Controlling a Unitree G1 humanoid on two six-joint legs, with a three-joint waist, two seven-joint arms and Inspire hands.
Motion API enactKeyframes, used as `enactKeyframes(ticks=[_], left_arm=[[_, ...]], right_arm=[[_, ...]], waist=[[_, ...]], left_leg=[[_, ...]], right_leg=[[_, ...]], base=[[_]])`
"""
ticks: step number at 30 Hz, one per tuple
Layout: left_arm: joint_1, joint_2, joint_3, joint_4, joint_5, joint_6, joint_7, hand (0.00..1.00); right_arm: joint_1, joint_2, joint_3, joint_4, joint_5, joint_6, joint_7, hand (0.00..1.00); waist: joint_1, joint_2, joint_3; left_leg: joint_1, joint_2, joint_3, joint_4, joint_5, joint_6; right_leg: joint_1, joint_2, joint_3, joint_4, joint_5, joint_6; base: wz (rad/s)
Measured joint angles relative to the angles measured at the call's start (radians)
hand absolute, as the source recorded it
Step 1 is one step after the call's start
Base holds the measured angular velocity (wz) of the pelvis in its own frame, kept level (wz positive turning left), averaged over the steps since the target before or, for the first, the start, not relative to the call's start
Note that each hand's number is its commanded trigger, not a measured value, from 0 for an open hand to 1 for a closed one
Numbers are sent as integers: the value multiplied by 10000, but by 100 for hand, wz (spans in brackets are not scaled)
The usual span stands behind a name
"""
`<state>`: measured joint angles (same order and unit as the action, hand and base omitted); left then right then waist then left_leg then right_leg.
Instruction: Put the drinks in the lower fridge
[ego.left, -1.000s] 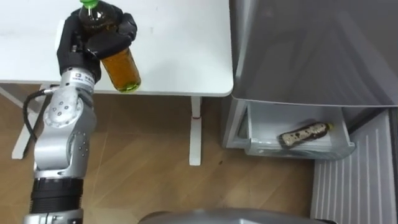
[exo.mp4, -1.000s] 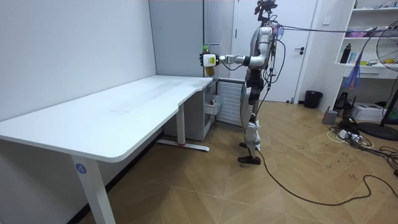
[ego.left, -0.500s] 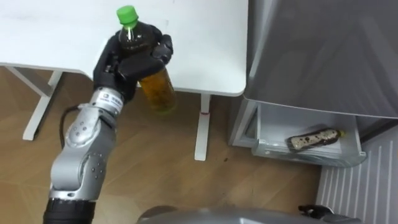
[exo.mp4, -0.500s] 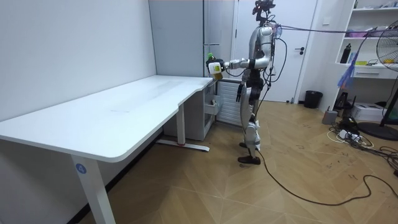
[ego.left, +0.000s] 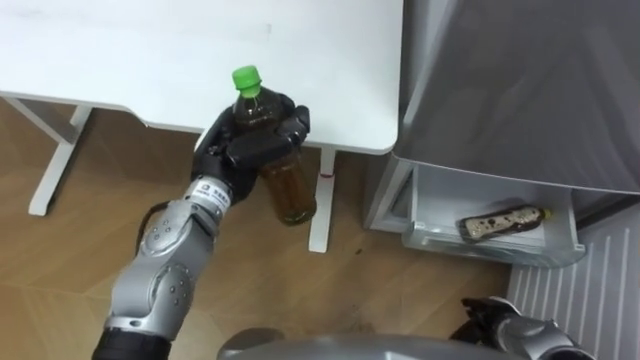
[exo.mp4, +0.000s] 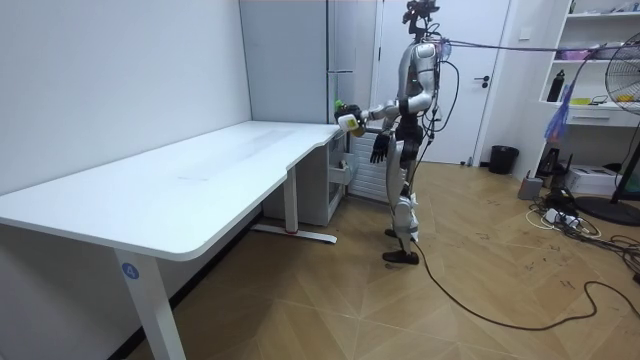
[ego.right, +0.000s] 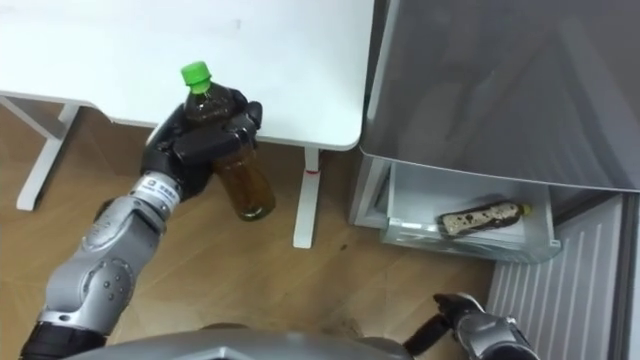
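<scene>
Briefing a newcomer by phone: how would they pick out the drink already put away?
Find the grey fridge right of the white table; its low drawer stands open. In it a bottle lies on its side, alone. It has a pale, dark-speckled wrapper, unlike the green-capped bottle of amber drink held by the left hand.

white desk (ego.left: 150, 50): just beside fridge (ego.left: 520, 80) | lower fridge drawer (ego.left: 450, 243): open, one bottle (ego.left: 503, 222) lying on its side inside | wood floor (ego.left: 60, 260): carries desk legs
</scene>
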<state>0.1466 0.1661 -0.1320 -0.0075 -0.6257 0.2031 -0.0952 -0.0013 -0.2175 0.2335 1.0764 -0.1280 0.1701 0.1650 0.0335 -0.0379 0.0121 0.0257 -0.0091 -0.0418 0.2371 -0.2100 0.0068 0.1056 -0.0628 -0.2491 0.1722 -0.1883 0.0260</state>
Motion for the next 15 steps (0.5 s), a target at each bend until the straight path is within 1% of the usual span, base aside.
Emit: enactKeyframes(ticks=[2, 4, 7, 10, 13, 15], left_arm=[[-2, 1, -19, 46, -36, -3, -7, 100], [-3, 46, -98, 136, -37, -17, -7, 100], [-2, 38, -162, 251, -35, -17, -9, 100], [6, 69, -320, 266, -30, -17, -29, 100], [6, 107, -395, 265, -22, -17, -29, 100], [6, 118, -422, 265, -21, -17, -29, 100]], right_arm=[[3, 52, 9, -163, 27, -24, 167, 0], [30, 165, 12, -576, 102, -72, 492, 0], [44, 293, 85, -1197, 142, -85, 918, 0], [171, 326, 95, -2352, 102, -97, 1452, 0], [456, 333, 94, -3770, 93, -112, 1898, 0], [587, 336, 93, -4176, 93, -104, 2061, 0]], waist=[[-10, -11, 4], [-17, -8, 5], [-13, -6, 7], [-37, -18, 7], [-60, -76, -29], [-60, -89, -34]], left_leg=[[4, 5, 2, 6, 0, 0], [16, 13, 13, 6, -1, -1], [28, 21, 29, 9, -1, -1], [33, 13, 63, 7, -1, 0], [123, 9, 67, 8, 1, 2], [164, 7, 81, 5, 0, 2]], right_leg=[[-5, 1, 9, 17, 1, -2], [-13, -1, 29, 84, 1, -1], [-21, -5, 38, 150, 0, -1], [-23, -19, 55, 179, 0, -1], [18, -24, 54, 182, 0, 0], [60, -30, 56, 174, 0, 0]], base=[[0], [0], [0], [0], [0], [0]])
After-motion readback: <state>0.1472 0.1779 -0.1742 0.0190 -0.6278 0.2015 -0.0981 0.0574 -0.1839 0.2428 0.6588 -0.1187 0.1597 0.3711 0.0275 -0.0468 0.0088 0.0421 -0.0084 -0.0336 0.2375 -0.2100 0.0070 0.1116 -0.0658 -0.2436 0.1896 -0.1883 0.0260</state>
